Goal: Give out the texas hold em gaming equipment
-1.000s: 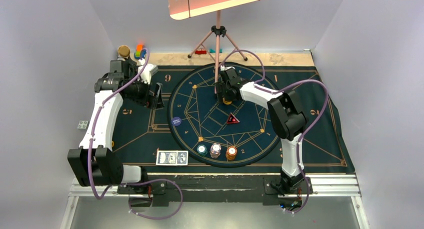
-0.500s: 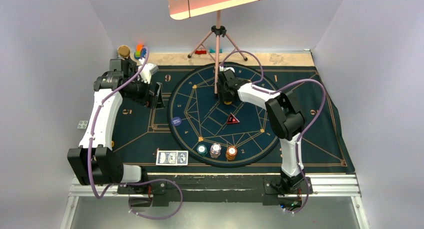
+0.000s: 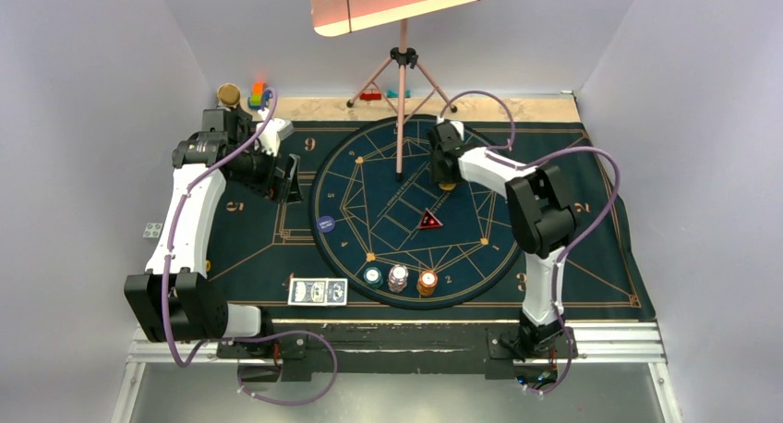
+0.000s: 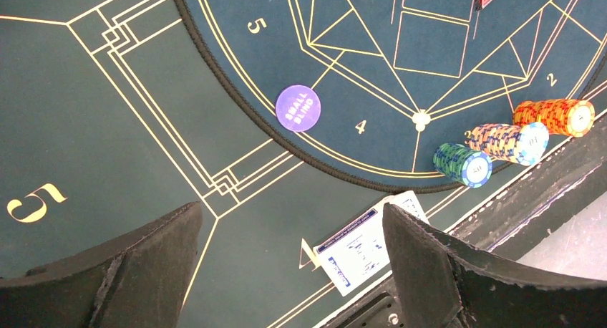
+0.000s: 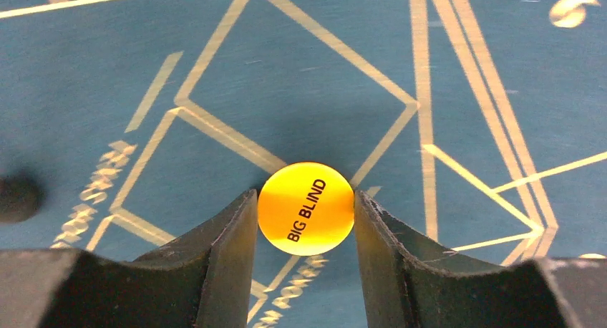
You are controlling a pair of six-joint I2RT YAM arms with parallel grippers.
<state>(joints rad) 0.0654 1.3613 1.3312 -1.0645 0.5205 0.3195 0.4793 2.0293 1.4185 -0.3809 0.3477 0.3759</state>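
Your right gripper [image 5: 304, 197] is clamped on the yellow Big Blind disc [image 5: 306, 208]. In the right wrist view both fingers [image 5: 215, 260] press against opposite edges of the disc, its lettered face up, above the gold lines of the round mat [image 3: 351, 178]. From overhead, that disc sits under the gripper in the far right part of the round mat, just right of the pink tripod [image 3: 402, 72]. You cannot tell whether the disc rests on the cloth or hangs just off it. Your left gripper [image 4: 292, 212] has its jaws spread wide with nothing between them, and it hovers over the rectangular mat [image 4: 86, 92] to the left of the round one, near the gold 5. In the left wrist view, the purple-blue Small Blind disc [image 4: 298, 108] lies flat just inside the round mat's left rim, beside the gold 4. Three chip stacks stand in a close row at the near rim of the round mat: the teal chip stack [image 4: 464, 164], the white-topped chip stack [image 4: 510, 142] and the orange chip stack [image 4: 555, 117]. The playing cards [image 3: 318, 292] lie on the rectangular mat at its near edge, just left of the teal stack and outside the round mat. The red-black triangular marker [image 3: 428, 221] lies near the middle of the round mat, apart from both grippers.
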